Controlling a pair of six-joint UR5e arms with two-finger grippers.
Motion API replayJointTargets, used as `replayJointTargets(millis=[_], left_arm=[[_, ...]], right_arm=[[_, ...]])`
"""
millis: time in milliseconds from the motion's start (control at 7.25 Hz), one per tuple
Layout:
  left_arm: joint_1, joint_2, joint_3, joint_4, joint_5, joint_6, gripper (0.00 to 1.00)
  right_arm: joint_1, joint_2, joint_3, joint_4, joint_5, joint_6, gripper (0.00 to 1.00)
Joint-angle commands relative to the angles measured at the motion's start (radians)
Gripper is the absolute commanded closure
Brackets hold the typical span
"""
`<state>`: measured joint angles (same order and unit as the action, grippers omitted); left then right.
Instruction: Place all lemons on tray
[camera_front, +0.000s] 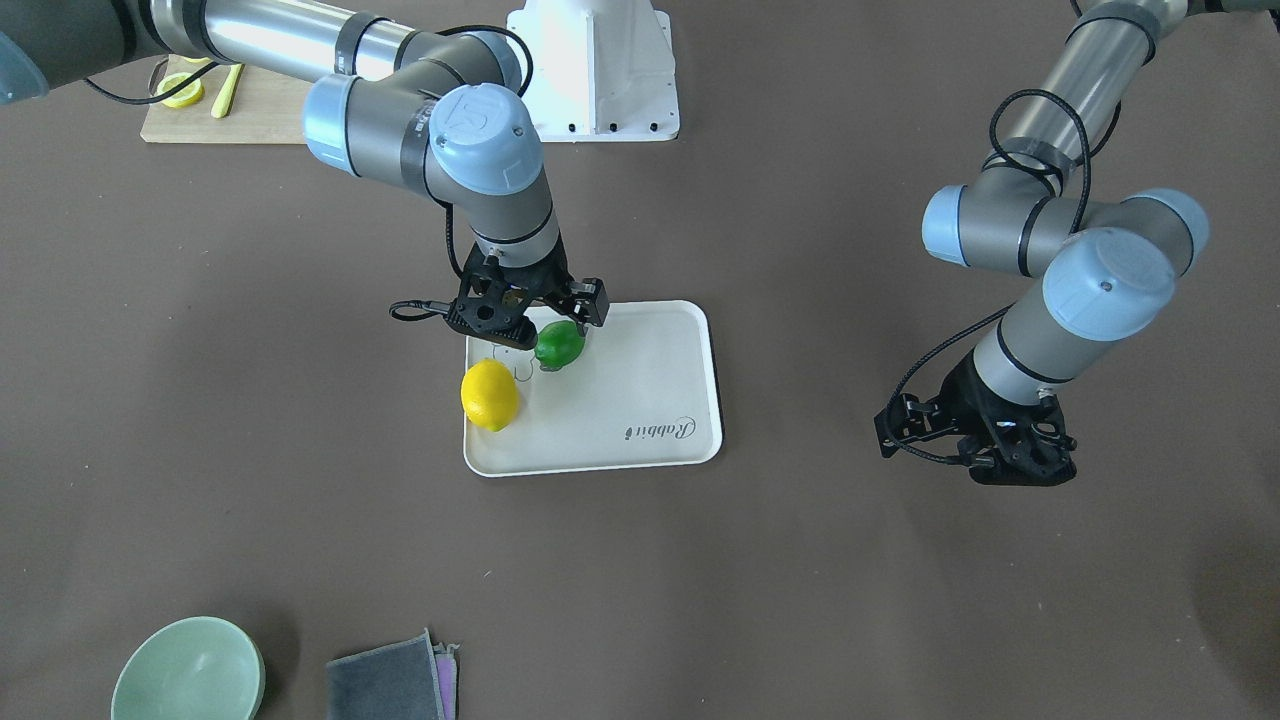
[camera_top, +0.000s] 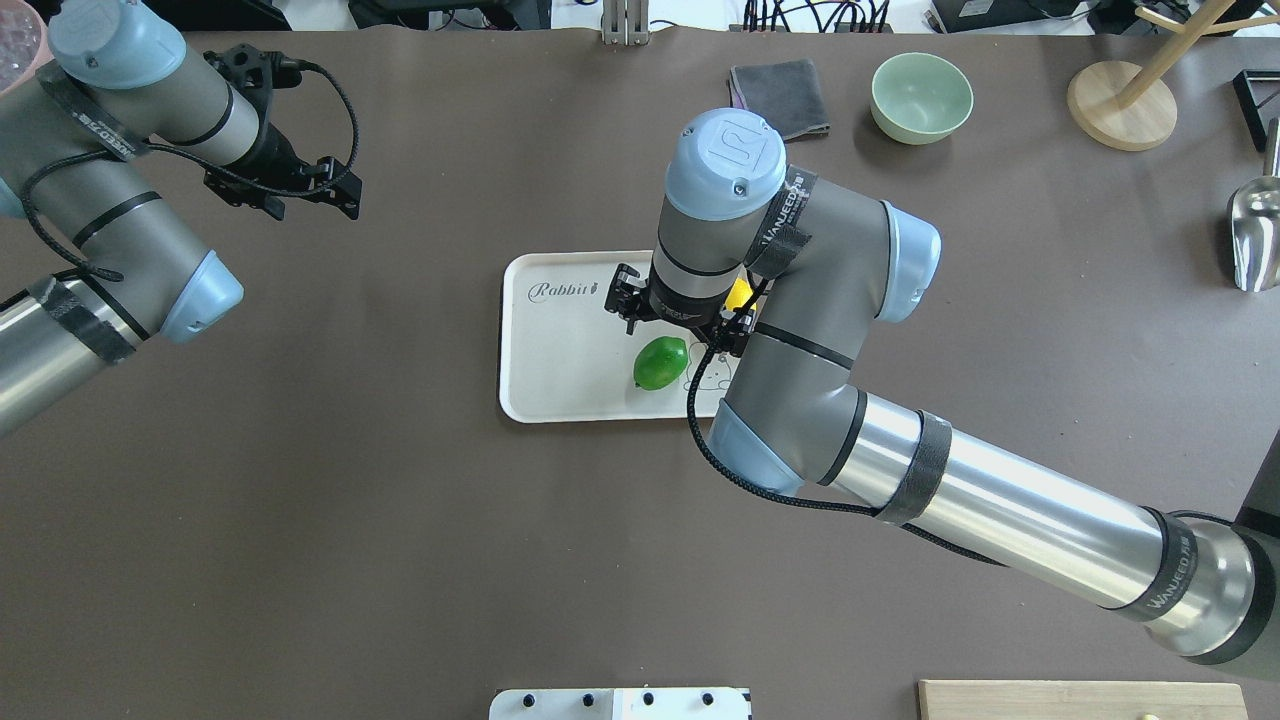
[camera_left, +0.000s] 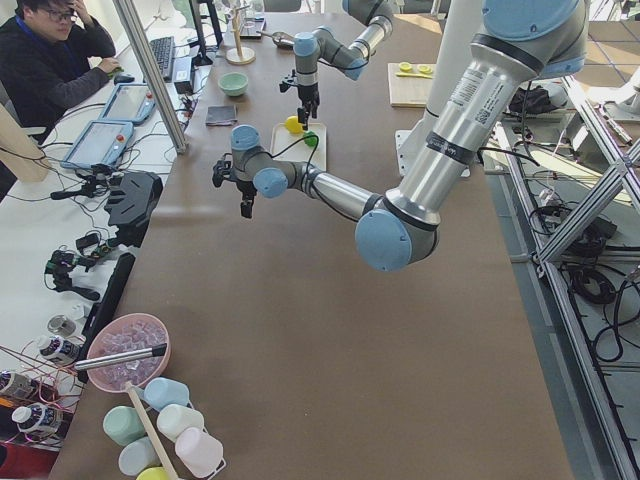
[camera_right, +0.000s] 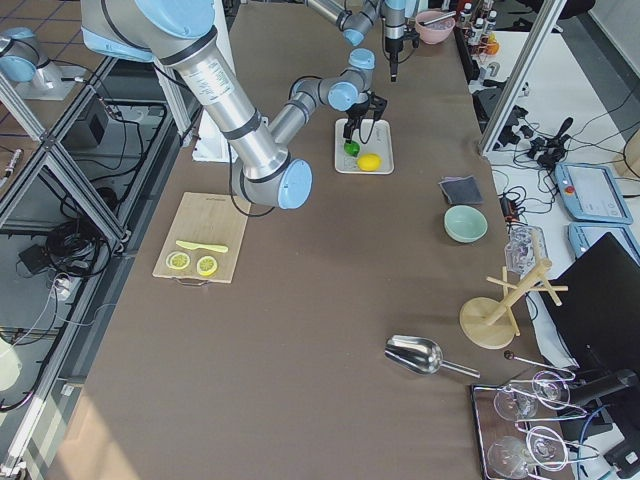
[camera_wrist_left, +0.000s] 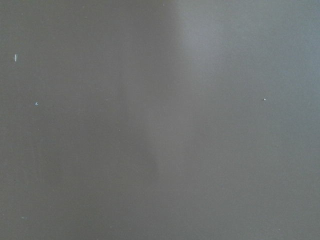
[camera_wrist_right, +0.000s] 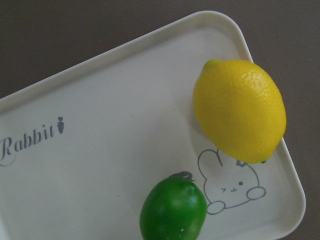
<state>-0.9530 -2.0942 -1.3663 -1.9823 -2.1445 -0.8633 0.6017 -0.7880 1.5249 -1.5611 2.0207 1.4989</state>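
Right fingers (camera_front: 520, 325) seem open and empty; yellow lemon (camera_front: 490, 395) rests inside the tray (camera_front: 640, 380) against its rim.

- yellow lemon (camera_front: 490, 395): bright yellow, finely dimpled skin.
- green lemon (camera_front: 558, 344): glossy deep green.
- tray (camera_front: 640, 400): off-white, with grey "Rabbit" script, a small carrot mark and a grey line-drawn rabbit.
- table (camera_front: 200, 400): plain dark brown.
- bowl (camera_front: 188, 670): pale green.
- cloth (camera_front: 385, 688): dark grey, pink-purple edge.
- cutting board (camera_front: 270, 105): light wood.
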Motion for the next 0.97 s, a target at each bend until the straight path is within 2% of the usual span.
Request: replayJointTargets(millis=[0, 276, 414, 690, 828], left_arm=[[-0.009, 0.003, -0.004, 0.0, -0.005, 0.007, 0.02], [-0.068, 0.032, -0.004, 0.006, -0.066, 0.065, 0.03], [-0.117, 0.083, -0.004, 0.013, -0.107, 0.186, 0.03], [-0.243, 0.216, -0.001, 0.013, -0.165, 0.459, 0.03], [-0.318, 0.274, -0.001, 0.011, -0.211, 0.501, 0.03]], right_arm=[[0.047, -0.014, -0.002, -0.004, 0.021, -0.009, 0.0], [0.119, -0.051, -0.003, -0.011, 0.105, -0.093, 0.0], [0.168, -0.097, 0.011, -0.013, 0.146, -0.17, 0.0], [0.258, -0.247, 0.11, -0.014, 0.183, -0.363, 0.0], [0.335, -0.331, 0.148, -0.014, 0.226, -0.485, 0.0]])
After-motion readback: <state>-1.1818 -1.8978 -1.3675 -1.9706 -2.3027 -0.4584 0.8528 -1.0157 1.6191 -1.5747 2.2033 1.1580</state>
